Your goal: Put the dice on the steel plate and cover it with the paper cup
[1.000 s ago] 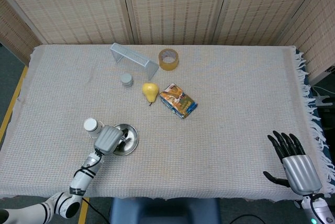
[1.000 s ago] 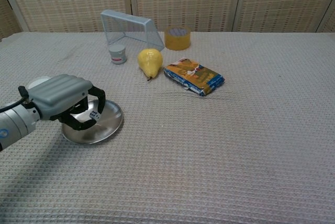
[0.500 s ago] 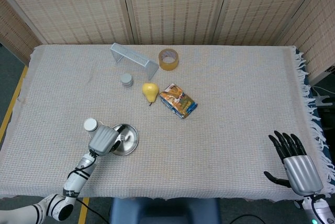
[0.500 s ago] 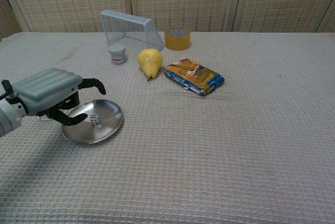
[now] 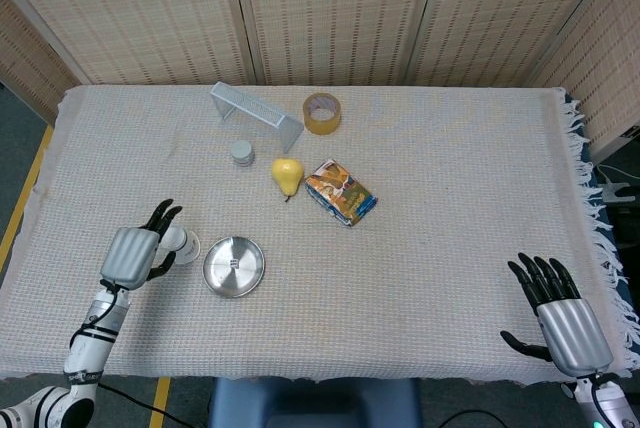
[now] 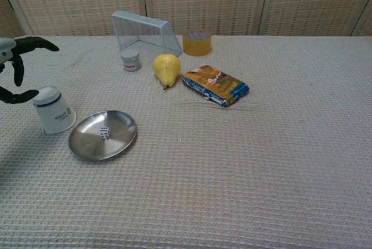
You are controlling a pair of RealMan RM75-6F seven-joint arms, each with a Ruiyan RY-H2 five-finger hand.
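Chest view: dice [image 6: 104, 132] lies in steel plate [image 6: 87, 147]; left hand [image 6: 16, 68] spread beside upturned paper cup [image 6: 53, 110].

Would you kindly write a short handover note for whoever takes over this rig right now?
Left hand: open, fingers spread beside the paper cup, not gripping it.
Right hand: open, idle near the table's right front corner.
Dice: lying in the steel plate.
Paper cup: upside down on the cloth just left of the plate.
Done: dice placed on the plate.
Left: grip the cup, then set it mouth-down over the dice.
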